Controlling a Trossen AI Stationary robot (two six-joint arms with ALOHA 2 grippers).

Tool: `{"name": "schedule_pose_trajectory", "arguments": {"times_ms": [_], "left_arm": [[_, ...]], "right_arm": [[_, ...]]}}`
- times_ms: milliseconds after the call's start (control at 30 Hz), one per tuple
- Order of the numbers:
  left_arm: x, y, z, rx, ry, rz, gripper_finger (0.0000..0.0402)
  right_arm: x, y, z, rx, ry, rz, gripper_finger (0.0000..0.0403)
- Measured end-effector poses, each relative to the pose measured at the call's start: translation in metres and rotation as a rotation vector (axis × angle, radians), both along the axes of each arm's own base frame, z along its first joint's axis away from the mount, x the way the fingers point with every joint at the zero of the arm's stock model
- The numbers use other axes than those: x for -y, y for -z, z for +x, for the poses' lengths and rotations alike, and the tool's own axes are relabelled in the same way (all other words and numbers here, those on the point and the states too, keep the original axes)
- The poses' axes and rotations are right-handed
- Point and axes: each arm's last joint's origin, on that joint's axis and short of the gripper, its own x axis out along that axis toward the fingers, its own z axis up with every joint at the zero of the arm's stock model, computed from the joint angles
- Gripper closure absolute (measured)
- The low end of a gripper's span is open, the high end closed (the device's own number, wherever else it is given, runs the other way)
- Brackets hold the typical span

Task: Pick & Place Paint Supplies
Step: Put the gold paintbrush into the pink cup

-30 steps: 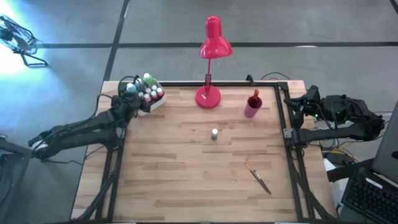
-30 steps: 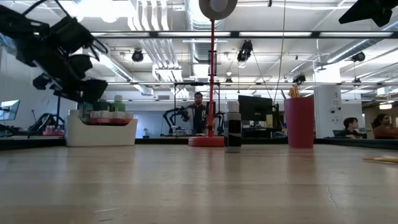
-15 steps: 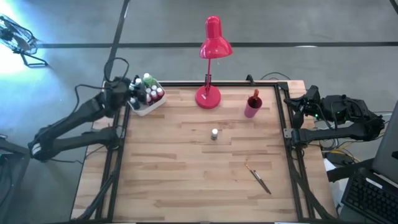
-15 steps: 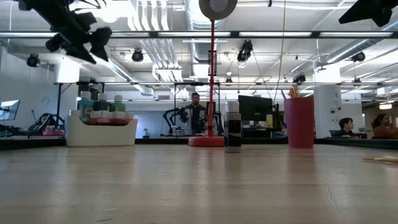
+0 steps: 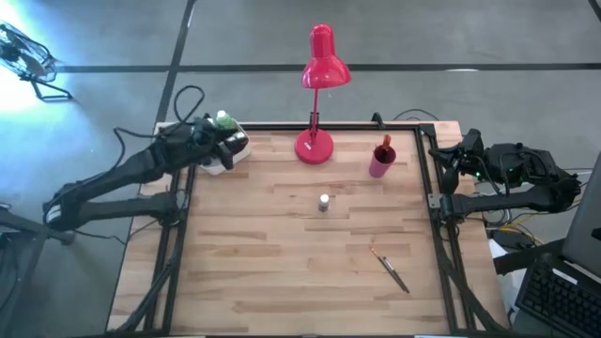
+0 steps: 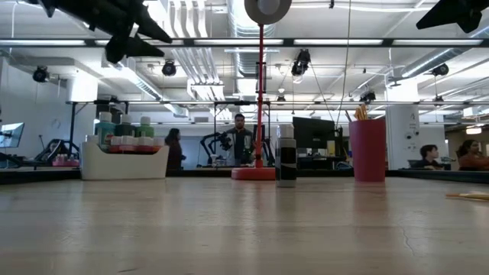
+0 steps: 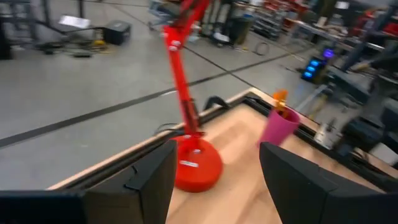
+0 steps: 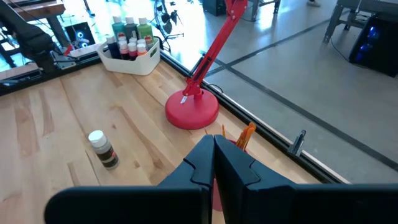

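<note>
Item: lone white-capped paint bottle point(image 5: 324, 202) upright mid-tabletop point(image 5: 282, 272), well apart from my left gripper point(image 5: 218, 147), jaws open and empty above the bottle tray point(image 5: 223, 165); right gripper point(image 5: 441, 158), jaws closed, parked equally distant.

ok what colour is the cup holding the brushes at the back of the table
Pink; the cup shows best in the high view, right of the red lamp.
</note>
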Motion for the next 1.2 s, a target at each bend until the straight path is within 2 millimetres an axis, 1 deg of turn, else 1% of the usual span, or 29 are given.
{"name": "schedule_pose_trajectory", "arguments": {"times_ms": [333, 533, 667, 800, 900, 1033, 1200], "left_arm": [[0.013, 0.01, 0.028, -0.023, 0.177, -0.039, 0.0168], [0.021, 0.016, 0.053, -0.026, 0.268, -0.019, 0.0168], [0.024, 0.024, 0.069, -0.045, 0.307, -0.019, 0.0168], [0.025, 0.031, 0.08, -0.064, 0.321, -0.033, 0.0168], [0.027, 0.037, 0.087, -0.071, 0.329, -0.064, 0.0168], [0.037, 0.045, 0.098, -0.094, 0.375, -0.068, 0.0168], [0.056, 0.05, 0.111, -0.102, 0.439, 0.008, 0.0168]], "right_arm": [[0.0, 0.0, 0.0, 0.0, 0.0, 0.0, 0.0394], [0.0, 0.0, 0.0, -0.001, 0.0, -0.003, 0.0394], [0.001, -0.002, 0.001, -0.027, -0.007, -0.091, 0.0394], [0.001, -0.004, 0.001, -0.1, -0.054, -0.216, 0.0394], [0.001, -0.003, 0.001, -0.124, -0.069, -0.246, 0.0394], [0.001, -0.005, 0.006, -0.063, -0.045, -0.208, 0.0394], [0.001, -0.01, 0.021, 0.141, -0.001, -0.133, 0.0394]]}}
